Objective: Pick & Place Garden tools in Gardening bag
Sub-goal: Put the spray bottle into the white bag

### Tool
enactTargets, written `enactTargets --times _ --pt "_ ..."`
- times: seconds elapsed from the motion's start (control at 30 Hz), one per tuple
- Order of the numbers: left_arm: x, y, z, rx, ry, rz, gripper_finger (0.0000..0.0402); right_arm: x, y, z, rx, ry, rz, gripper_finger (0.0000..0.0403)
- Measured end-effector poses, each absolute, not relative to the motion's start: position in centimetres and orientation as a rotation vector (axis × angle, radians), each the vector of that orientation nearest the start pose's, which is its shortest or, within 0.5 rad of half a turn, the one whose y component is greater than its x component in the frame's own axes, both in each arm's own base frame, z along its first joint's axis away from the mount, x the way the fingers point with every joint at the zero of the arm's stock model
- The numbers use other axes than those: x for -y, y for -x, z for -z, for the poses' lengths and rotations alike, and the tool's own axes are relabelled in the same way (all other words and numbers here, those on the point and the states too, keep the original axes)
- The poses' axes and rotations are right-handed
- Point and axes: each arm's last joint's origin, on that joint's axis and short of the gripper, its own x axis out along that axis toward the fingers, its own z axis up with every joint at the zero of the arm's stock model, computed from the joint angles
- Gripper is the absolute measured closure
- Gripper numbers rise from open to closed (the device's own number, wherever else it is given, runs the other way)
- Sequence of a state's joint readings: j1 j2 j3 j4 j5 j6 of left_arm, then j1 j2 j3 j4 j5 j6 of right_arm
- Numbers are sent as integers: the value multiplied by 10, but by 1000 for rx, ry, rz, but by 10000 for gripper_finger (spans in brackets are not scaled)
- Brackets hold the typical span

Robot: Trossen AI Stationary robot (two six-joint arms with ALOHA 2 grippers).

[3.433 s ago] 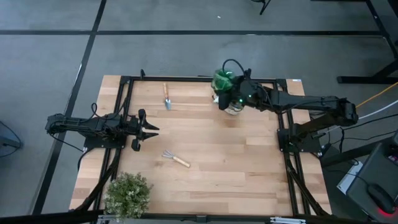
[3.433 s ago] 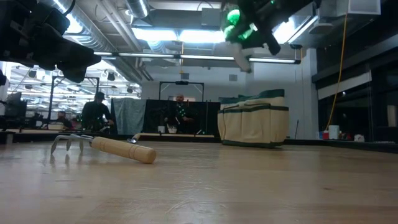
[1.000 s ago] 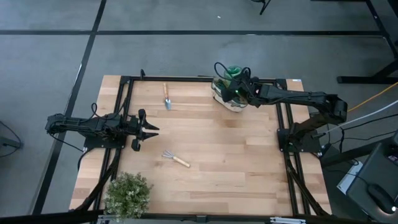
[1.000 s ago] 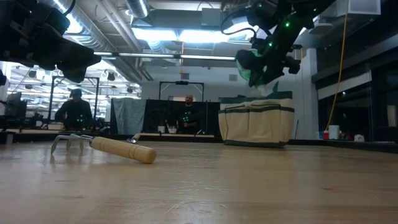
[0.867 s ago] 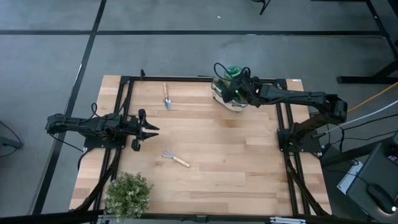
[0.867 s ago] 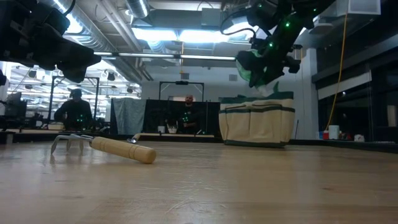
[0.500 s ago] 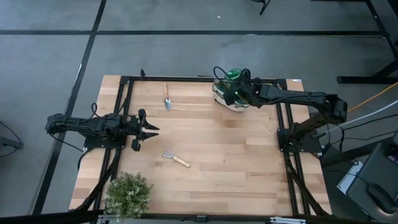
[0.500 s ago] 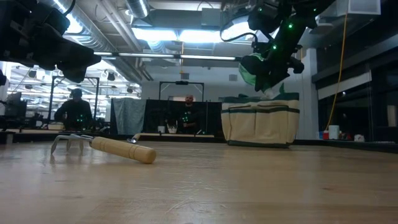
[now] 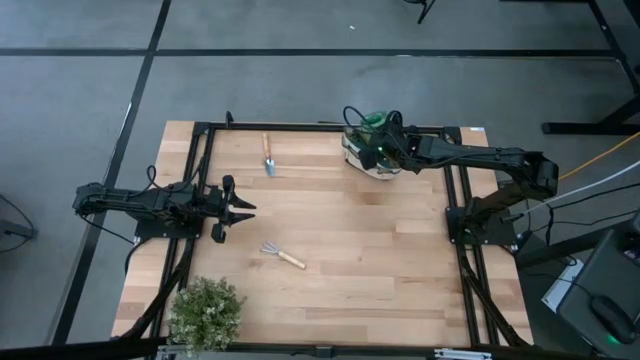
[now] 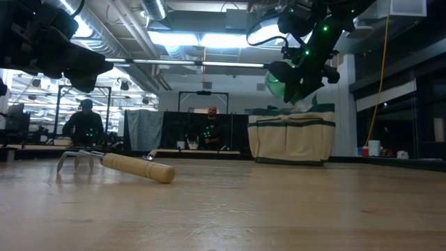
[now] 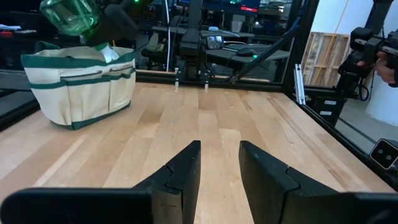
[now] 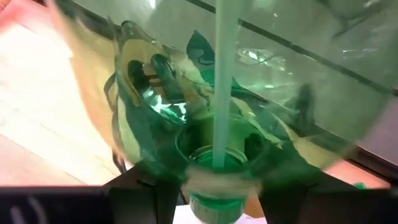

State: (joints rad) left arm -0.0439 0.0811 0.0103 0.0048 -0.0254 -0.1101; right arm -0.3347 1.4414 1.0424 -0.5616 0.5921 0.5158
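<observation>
Low view: right end effector (image 10: 301, 73) clenched on spray bottle (image 10: 277, 82), just above gardening bag (image 10: 291, 138) mouth. Risk: off-centre drop clips soft rim (bottle tips onto bench). Left end effector (image 9: 238, 207) parted, waiting far off.

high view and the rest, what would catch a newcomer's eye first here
First, the right gripper holding a green spray bottle just above the open mouth of the cream and green gardening bag at the far edge of the table. Next, the rake lying mid-table and the trowel near the far edge, with the left gripper waiting open at the left side.
</observation>
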Motion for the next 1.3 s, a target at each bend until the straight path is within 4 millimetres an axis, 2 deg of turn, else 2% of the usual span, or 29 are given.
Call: enactTargets --times 0.47,0.87,1.03,1.17,1.3 --pt "4 -102 -161 -67 108 15 296 108 -266 -245 -840 -254 1005 214" --pt "4 -102 -161 -67 108 15 296 109 -277 -209 -1049 -277 907 263" --pt "4 -102 -161 -67 108 15 296 109 -279 -200 -1103 -287 852 272" --pt "4 -102 -161 -67 108 15 296 108 -276 -202 -1127 -286 846 258" --pt "4 -102 -161 -67 108 15 296 105 -269 -218 -1126 -305 825 244"
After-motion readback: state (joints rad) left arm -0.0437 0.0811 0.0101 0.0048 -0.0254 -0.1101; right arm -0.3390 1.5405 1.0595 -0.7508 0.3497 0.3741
